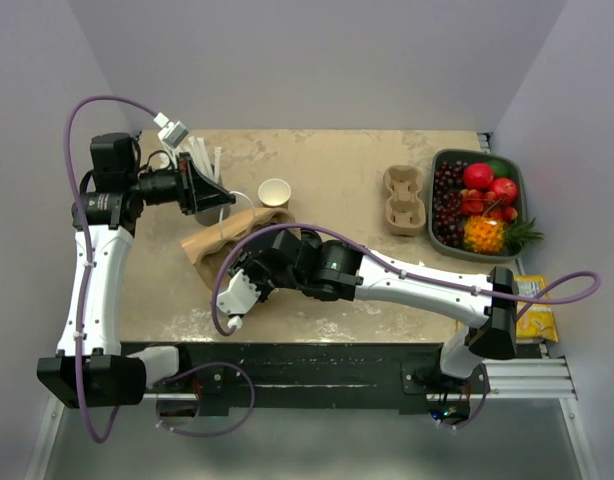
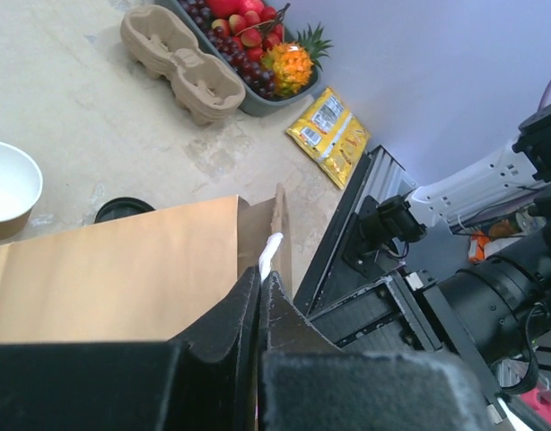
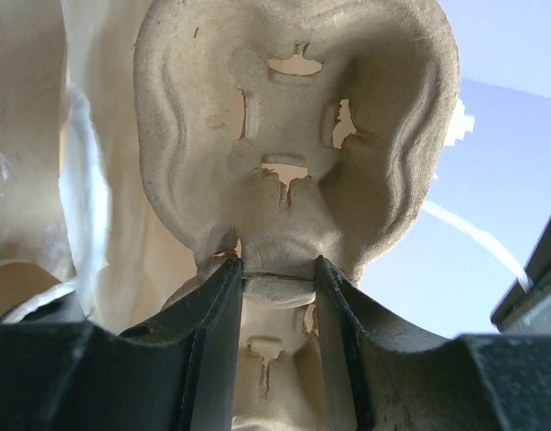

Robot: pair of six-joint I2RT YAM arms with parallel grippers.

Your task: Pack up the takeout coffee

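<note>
Two hands busy: left hand (image 2: pixel 260 280) pinched tight on the paper bag (image 2: pixel 114 269) handle; coffee cup (image 2: pixel 123 208) sits on the tabletop (image 2: pixel 96 126) just behind the bag, its black lid lying beside it; right hand (image 3: pixel 277 274) clamps a pulp cup carrier (image 3: pixel 293 135).

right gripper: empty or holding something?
Holding. The right gripper is shut on a pulp cup carrier; its wrist view shows both fingers pinching the narrow middle between the cup wells.
</note>
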